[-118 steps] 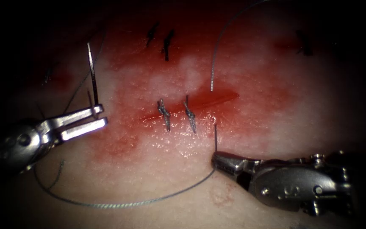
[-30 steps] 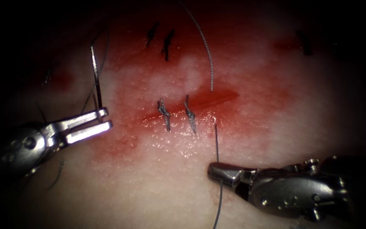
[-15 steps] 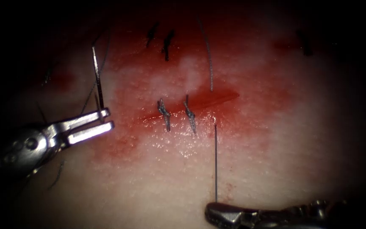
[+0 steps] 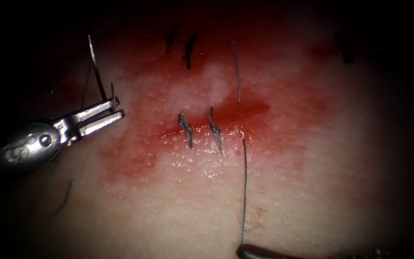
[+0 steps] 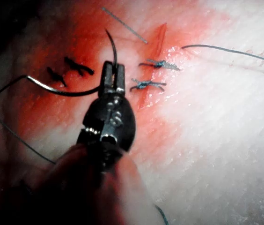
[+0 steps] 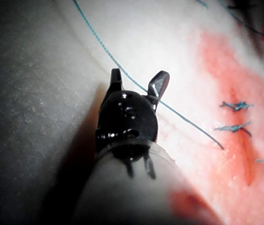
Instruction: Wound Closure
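My left tool (image 4: 120, 108) (image 5: 114, 66) is left of the cut (image 4: 245, 111), jaws shut on the curved needle (image 4: 99, 72) (image 5: 62, 89) nearer its point than its thread end. The needle is clear of the tissue. My right tool (image 4: 257, 251) (image 6: 139, 75) is at the picture's lower edge with its jaws open and holding nothing. The thread (image 4: 244, 192) (image 6: 188, 123) runs between those jaws and up into the tissue just below the cut. A short thread tail (image 4: 237, 72) (image 5: 122, 23) stands out of the tissue above the cut. Two knotted stitches (image 4: 185, 129) (image 4: 215, 128) cross the cut's left part.
Red fluid (image 4: 135, 158) stains the tissue around the cut. Dark short marks (image 4: 188, 48) (image 4: 346, 48) sit near the far edge. A loose bit of thread (image 4: 65, 196) lies on the pale tissue at lower left.
My right tool drew back to the lower edge, pulling thread through so the tail above the cut shortened, then its jaws opened off the thread. My left tool shifted up and left with the needle.
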`<state>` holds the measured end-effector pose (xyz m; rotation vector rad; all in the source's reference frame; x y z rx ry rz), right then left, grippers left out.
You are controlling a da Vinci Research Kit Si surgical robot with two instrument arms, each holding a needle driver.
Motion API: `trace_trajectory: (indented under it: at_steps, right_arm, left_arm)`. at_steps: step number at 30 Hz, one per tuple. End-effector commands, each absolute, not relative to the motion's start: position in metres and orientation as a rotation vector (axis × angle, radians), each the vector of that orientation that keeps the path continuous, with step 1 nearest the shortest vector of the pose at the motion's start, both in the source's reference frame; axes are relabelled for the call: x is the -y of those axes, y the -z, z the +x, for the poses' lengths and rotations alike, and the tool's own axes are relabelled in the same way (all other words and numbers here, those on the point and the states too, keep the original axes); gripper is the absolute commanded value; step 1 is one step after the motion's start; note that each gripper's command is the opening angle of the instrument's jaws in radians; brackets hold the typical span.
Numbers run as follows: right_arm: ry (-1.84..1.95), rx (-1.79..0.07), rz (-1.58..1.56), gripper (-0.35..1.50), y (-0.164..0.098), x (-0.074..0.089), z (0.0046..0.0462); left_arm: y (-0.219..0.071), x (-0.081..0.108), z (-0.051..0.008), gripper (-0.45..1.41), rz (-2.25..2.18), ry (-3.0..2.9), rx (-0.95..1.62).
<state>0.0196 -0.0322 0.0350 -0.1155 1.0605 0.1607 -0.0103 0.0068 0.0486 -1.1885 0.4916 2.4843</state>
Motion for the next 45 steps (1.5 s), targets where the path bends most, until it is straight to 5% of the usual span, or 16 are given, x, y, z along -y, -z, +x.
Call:
trace_trajectory:
  at_steps: [1,11,16,22,27,29,40,41,43,45]
  right_arm:
    - [-0.169,-1.044,-0.115,1.48,-0.035,0.032,0.0193]
    - [-0.254,-0.832,-0.158,1.48,-0.034,0.026,0.0142]
    - [-0.669,-0.866,-0.028,1.35,-0.035,0.022,0.0131]
    - [-0.954,-0.88,0.053,1.08,-0.037,0.017,0.0136]
    - [-1.099,-0.887,0.11,1.18,-0.041,0.014,0.0151]
    - [-1.134,-0.904,0.167,1.06,-0.042,0.012,0.0159]
    - [-1.228,-0.838,0.267,1.03,-0.051,0.009,0.0202]
    - [-1.232,-0.832,0.264,1.03,-0.051,0.009,0.0205]
    - [-1.238,-0.821,0.265,1.03,-0.053,0.008,0.0209]
    - [-1.235,-0.807,0.257,1.03,-0.054,0.008,0.0214]
  left_arm:
    - [-0.05,-0.007,-0.0108,-0.45,-1.181,-2.494,-0.501]
    - [-0.055,-0.009,-0.0096,-0.45,-1.001,-2.612,-0.635]
    - [-0.058,-0.009,-0.009,-0.45,-0.975,-2.641,-0.649]
    - [-0.06,-0.01,-0.0089,-0.45,-0.94,-2.673,-0.656]
    - [-0.061,-0.011,-0.0093,-0.45,-0.903,-2.696,-0.654]
    - [-0.062,-0.011,-0.0095,-0.45,-0.889,-2.711,-0.645]
    - [-0.065,-0.01,-0.0105,-0.45,-0.843,-2.818,-0.577]
    - [-0.065,-0.01,-0.0106,-0.28,-0.844,-2.817,-0.561]
    - [-0.065,-0.01,-0.0106,0.54,-0.852,-2.799,-0.533]
    - [-0.065,-0.01,-0.0107,1.13,-0.867,-2.776,-0.513]
